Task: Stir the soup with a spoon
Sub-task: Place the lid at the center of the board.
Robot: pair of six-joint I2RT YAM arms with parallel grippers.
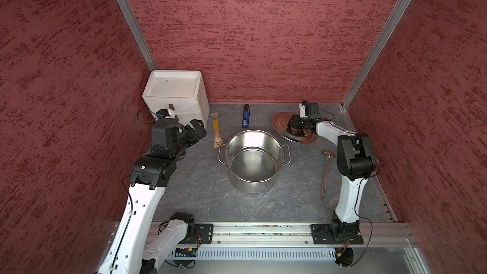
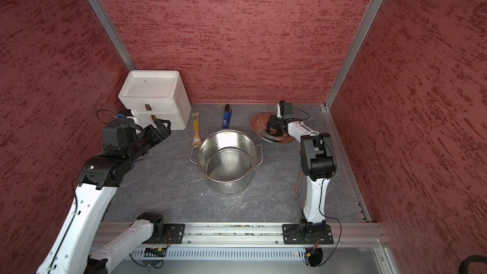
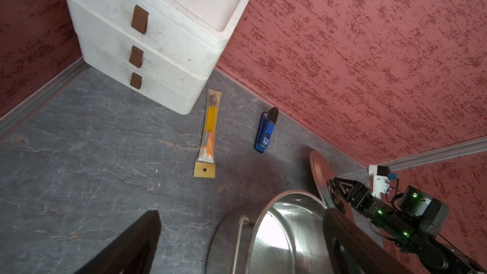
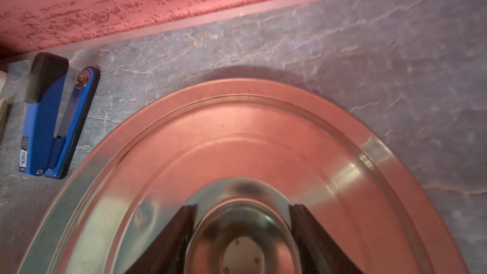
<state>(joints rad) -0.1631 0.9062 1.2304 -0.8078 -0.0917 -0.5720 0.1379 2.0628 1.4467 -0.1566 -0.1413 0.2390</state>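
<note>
A grey, stone-veined counter [image 1: 197, 193] fills the lower middle of both top views, walled by mottled red panels. At its upper left stands a scuffed white plastic drawer unit [image 1: 174, 93], three stacked tiers, each with a brown tab. In mid-frame sits the stockpot [image 1: 250, 187], a polished steel cylinder with two wire loop handles, open-topped, its mirror-like floor showing. The left wrist view cuts most of it off. Up and right of it, the flat round steel lid [image 1: 282, 123], reddened by reflections and ringed with pressed ridges, sits tilted. The right pincer [image 4: 242, 212] pinches its centre knob [image 4: 242, 254], one dark finger on each side. Right of the pot lies the ladle [image 1: 326, 175], slim metal, its small round bowl toward the top of the frame. In a top view the right arm [image 2: 317, 164] hides that bowl. The left pincer [image 1: 199, 133] hangs spread wide and holds nothing, just beside the drawers. Between drawers and pot lies a narrow orange-yellow packet [image 3: 208, 133] with a punched hole; its print is unreadable. Near the back wall lies a blue and black stapler [image 4: 50, 127]; its white label is too blurred to read.
</note>
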